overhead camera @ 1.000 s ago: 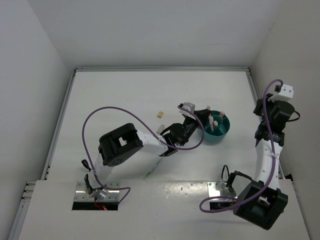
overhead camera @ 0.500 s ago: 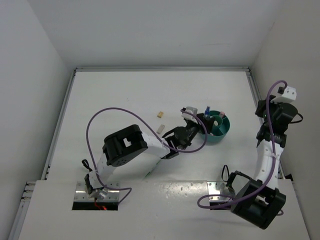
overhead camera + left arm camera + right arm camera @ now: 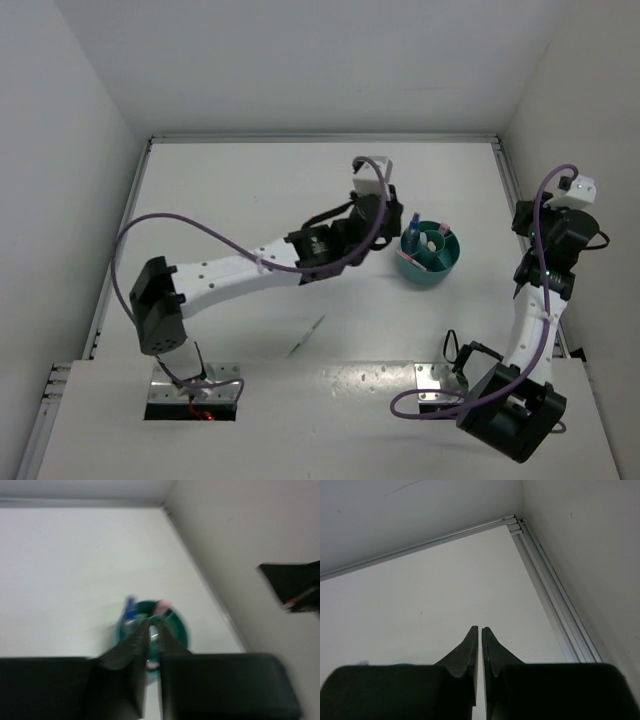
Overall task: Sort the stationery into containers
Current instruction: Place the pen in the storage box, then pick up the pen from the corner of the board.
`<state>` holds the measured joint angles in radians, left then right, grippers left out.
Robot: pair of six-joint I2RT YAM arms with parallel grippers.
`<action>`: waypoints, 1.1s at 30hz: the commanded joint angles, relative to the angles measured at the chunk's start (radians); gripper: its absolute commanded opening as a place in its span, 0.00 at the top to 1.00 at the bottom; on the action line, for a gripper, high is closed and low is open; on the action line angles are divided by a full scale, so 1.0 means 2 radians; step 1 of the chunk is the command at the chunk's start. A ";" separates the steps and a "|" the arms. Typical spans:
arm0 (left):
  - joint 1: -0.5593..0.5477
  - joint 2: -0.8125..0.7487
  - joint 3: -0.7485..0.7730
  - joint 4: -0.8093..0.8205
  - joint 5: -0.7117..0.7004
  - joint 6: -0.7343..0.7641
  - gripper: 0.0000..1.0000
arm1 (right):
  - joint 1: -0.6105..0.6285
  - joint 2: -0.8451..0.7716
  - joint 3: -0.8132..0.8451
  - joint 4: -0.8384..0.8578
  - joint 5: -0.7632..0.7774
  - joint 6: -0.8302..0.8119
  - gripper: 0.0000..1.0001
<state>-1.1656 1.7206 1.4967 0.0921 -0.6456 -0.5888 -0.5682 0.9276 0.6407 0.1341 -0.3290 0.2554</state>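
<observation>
A white worktop (image 3: 250, 190), walled on three sides, seen from above. The left arm (image 3: 230, 272), white with a looping purple cable, stretches diagonally across it towards a round teal plastic cup with inner dividers (image 3: 449, 264), which stands right of centre. The right arm (image 3: 535, 312) rises folded along the right wall, well apart from the cup.

Standing in the cup are a blue-and-clear bottle (image 3: 413, 222) at its left rim, a pink-tipped item (image 3: 445, 229) at the far side, and pale stubby pieces in the middle, too small to name. A thin green pen (image 3: 307, 337) lies alone on the worktop near the front edge, well away from the cup.

That green pen looks light, stiff and smooth, and likely to roll. A pinch across the middle of its barrel should suit it.

The left hand (image 3: 154, 625) hangs near the cup's left side. Its fingers are drawn almost together, with only a slit between them and nothing seen in them. The right hand (image 3: 480, 628) is closed and empty, pointing to the far right corner.
</observation>
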 commanded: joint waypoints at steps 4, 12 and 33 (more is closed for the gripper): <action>0.066 -0.070 -0.147 -0.364 0.134 -0.103 0.47 | -0.004 0.003 0.005 0.018 -0.032 0.004 0.89; 0.080 -0.063 -0.209 -0.369 0.192 -0.071 0.42 | -0.004 0.003 0.005 0.014 -0.052 0.004 0.83; 0.051 0.009 -0.235 -0.305 0.264 -0.048 0.46 | -0.008 0.003 0.000 0.013 -0.052 0.004 0.82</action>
<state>-1.0374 1.7142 1.0389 -0.5346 -0.1303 -0.6903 -0.5781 0.9325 0.6384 0.1257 -0.4240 0.2562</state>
